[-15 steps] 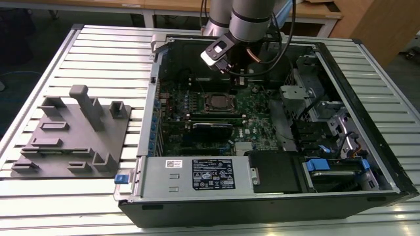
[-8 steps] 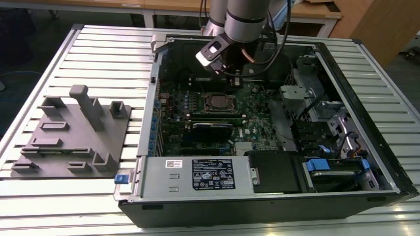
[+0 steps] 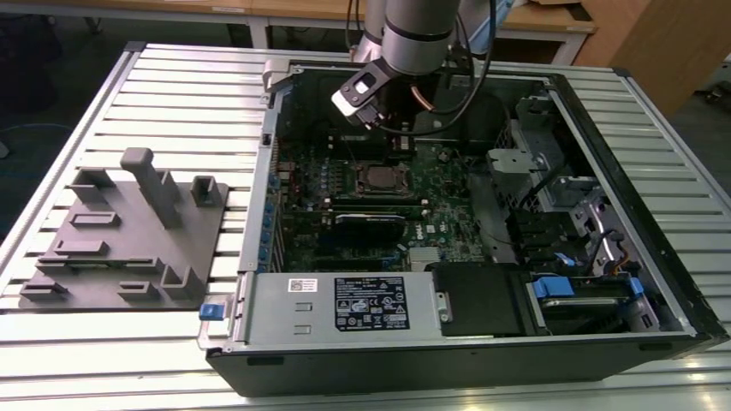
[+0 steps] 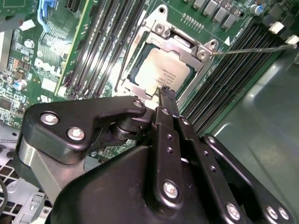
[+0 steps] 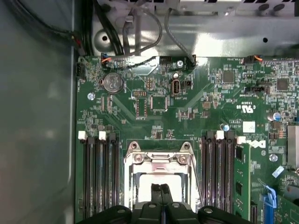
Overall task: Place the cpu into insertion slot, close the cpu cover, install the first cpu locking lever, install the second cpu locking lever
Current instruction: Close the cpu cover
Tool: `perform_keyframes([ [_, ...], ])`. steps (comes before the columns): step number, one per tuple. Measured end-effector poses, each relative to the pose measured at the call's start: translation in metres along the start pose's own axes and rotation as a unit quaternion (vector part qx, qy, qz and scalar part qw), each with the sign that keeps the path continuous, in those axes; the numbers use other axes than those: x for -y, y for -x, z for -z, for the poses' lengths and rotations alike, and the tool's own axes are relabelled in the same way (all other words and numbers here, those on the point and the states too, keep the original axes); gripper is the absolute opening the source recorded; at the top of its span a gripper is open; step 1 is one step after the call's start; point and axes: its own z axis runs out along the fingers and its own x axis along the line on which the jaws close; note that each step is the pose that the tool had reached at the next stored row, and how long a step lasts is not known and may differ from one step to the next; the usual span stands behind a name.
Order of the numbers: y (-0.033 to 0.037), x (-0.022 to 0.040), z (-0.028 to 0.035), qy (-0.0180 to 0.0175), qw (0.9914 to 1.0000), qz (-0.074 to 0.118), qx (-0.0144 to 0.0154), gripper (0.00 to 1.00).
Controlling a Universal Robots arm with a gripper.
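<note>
The pincer point(image 4: 164, 93) point(image 5: 161, 187) has its two black fingers pressed flat together with nothing between them. In both wrist views its tips hang right over one edge of the cpu point(image 4: 161, 70) point(image 5: 147, 182); I cannot tell whether they touch it. The cpu sits in the insertion slot point(image 3: 377, 179), its silvery top showing through the window of the cpu cover point(image 4: 183, 43) point(image 5: 161, 161), which lies down around it. A thin wire locking lever point(image 4: 252, 48) juts free from the slot's corner, out over the black memory slots point(image 4: 100, 51) point(image 5: 98, 177) that flank the slot on both sides. Beyond these, the green motherboard point(image 5: 187, 107) carries a coin cell point(image 5: 113, 83). In the exterior view the arm point(image 3: 413, 34) reaches down into the open computer case point(image 3: 457, 377), which lies on a slatted metal table point(image 3: 183, 94). A grey moulded fixture point(image 3: 126, 248) rests on the table at the exterior view's left.
</note>
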Motion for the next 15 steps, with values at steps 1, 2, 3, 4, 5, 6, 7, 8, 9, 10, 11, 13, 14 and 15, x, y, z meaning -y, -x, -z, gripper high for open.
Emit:
perform_keyframes([
  [1,0.0,0.0,0.0,0.0,1.0,0.0,0.0,0.1],
  [2,0.0,0.0,-0.0001,0.0,1.0,0.0,0.0,0.1],
  [3,0.0,0.0,-0.0001,0.0,1.0,0.0,0.0,0.1],
  [4,0.0,0.0,-0.0002,0.0,1.0,0.0,0.0,0.1],
  [5,0.0,0.0,-0.0006,0.0,1.0,0.0,0.0,0.1],
  [6,0.0,0.0,-0.001,0.0,1.0,0.0,0.0,0.1],
  [7,0.0,0.0,-0.0011,0.0,1.0,0.0,0.0,0.1],
  [8,0.0,0.0,-0.0011,0.0,1.0,0.0,0.0,0.1],
  [9,0.0,0.0,-0.0011,0.0,1.0,0.0,0.0,0.1],
  [10,0.0,0.0,-0.0012,0.0,1.0,0.0,0.0,0.1],
  [11,0.0,0.0,-0.0012,0.0,1.0,0.0,0.0,0.1],
  [13,0.0,0.0,-0.0013,0.0,1.0,0.0,0.0,0.1],
  [14,0.0,0.0,-0.0013,0.0,1.0,0.0,0.0,0.1],
  [15,0.0001,0.0,-0.0014,0.0,1.0,0.0,-0.0002,0.1],
])
